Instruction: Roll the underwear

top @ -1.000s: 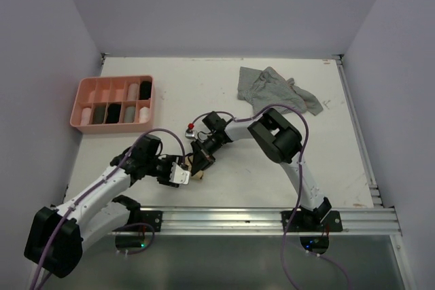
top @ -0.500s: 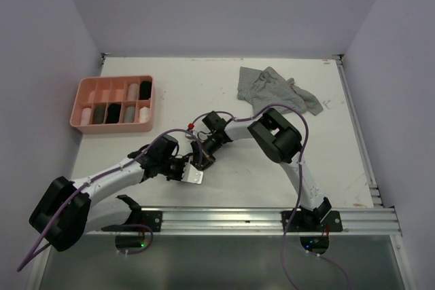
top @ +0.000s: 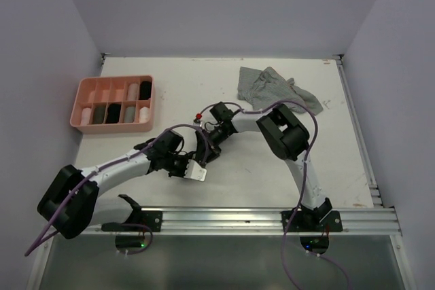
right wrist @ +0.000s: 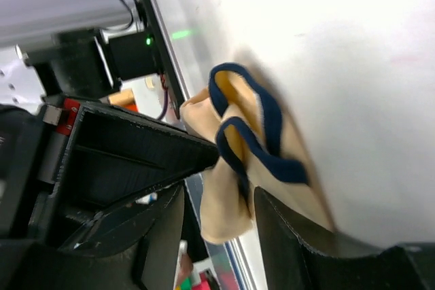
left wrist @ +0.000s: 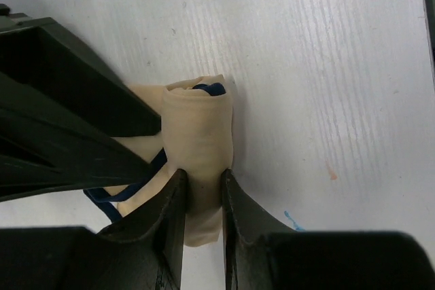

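Bright, even, diffuse light; soft shadows on table (top: 204,79); right wrist view blurred; near fingers (right wrist: 160,239) dark, unfocused.

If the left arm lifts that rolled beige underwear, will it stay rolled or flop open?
Probably floppy: the beige underwear dents where the left pincer pinches it. Its loose blue-trimmed end would likely sag and unroll.

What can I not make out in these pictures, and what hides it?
- Top view: the beige rolled fabric underwear with dark blue trim is hidden under the left tool and right tool.
- Top view: the rolls in the pink plastic compartment tray are too small to identify.
- Right wrist view: blurred; whether the right tool grips the underwear is unclear.
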You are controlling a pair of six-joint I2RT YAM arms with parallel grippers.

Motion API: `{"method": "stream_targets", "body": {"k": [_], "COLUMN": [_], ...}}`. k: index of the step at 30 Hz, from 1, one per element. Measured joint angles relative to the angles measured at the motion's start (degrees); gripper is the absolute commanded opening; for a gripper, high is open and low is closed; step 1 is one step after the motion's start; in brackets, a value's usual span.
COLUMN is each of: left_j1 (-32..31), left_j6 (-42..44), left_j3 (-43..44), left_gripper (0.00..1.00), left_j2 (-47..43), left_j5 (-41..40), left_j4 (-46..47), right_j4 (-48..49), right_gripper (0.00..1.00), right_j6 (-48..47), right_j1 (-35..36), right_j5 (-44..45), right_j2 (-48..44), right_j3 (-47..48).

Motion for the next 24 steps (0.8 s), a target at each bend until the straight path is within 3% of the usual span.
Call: {"method": "stream_targets", "body": {"k": [5,9,16,20,24], "left_j1": [0.00,-0.02,3.19,7.32,9.97], "left_j6": [0.96,0.85,0.87,1.18,1.14], "left_j3": [1.14,5.66,21.62,34.21,45.51], "left_gripper": [0.00,0.00,0.00,0.00,0.01], "left_j2": [1.20,5.90,22.51,35.65,47.65], "left_j5": [0.02,0.68,7.80,14.05,18.08], "left_j4": [-1.29,-5.20,-19.37,-32.94,-45.59], "right_j4": [-1.14,-1.16,-1.16,-0.48,-0.85], "right_gripper": [0.52,0.54,0.57,0.56,0.55], "right_j6": [1.22,0.44,-4.94,-9.14,-12.92], "right_j1": [-4.33,-8.52,-13.88,-12.26,-9.73], "right_j5": [4.09,15.91,35.65,40.09,42.45], "right_j2": [-1.66,-7.91,-35.93,-52.48,-62.84], "right_j3": [0.79,-1.16,-12.57,-17.66,-23.85]}}
